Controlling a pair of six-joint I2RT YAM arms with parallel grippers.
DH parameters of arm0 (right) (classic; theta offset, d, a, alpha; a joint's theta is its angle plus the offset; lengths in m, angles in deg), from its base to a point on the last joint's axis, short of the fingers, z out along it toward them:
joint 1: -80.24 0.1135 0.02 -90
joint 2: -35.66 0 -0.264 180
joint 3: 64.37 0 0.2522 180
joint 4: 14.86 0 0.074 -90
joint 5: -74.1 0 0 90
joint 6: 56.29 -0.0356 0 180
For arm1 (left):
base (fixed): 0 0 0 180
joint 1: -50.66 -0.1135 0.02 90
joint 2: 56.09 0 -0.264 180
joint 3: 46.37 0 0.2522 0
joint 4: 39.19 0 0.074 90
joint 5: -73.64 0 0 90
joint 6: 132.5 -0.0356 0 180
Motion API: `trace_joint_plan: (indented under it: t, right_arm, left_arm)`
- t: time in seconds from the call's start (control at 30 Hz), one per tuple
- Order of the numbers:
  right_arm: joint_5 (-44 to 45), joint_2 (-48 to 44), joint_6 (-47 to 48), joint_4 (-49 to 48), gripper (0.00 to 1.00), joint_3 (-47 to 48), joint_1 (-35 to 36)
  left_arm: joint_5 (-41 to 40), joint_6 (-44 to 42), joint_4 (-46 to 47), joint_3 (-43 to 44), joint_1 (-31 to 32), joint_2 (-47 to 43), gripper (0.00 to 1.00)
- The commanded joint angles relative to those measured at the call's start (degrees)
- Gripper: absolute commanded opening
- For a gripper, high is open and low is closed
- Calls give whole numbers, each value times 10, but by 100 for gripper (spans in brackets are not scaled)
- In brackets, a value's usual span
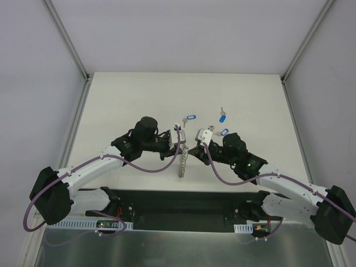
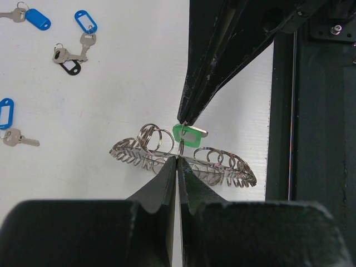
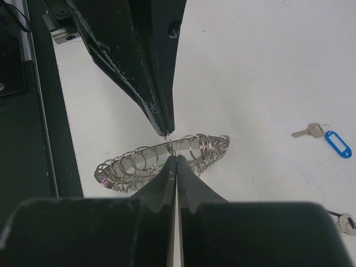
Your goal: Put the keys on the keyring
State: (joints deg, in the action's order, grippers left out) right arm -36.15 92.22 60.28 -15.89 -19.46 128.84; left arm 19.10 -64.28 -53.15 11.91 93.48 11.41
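Note:
The keyring, a large grey ring with a toothed fringe, is held edge-on above the table between both grippers; it looks chain-like in the top view. My left gripper is shut on its rim. My right gripper is shut on the small ring of the green-tagged key, right at the keyring's band. In the top view the left gripper and right gripper meet at the ring's far end. Three blue-tagged keys lie on the table beyond.
A key with a black tag lies among the blue-tagged ones. A black base strip runs along the near table edge. White walls with metal posts enclose the table.

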Motion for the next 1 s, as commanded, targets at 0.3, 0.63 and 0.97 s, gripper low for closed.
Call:
trace_joint_plan:
  t: [0.3,0.63,0.97]
  right_arm:
    - [-30,12,-21,-40,1,7,-11]
    - [-39,15,-27,-48,1,6,-14]
    - [-44,20,-29,-47,1,8,-16]
  left_arm:
    - [6,2,28,3,8,-1,0]
    - [6,2,28,2,8,-1,0]
    - [7,2,28,3,9,1,0]
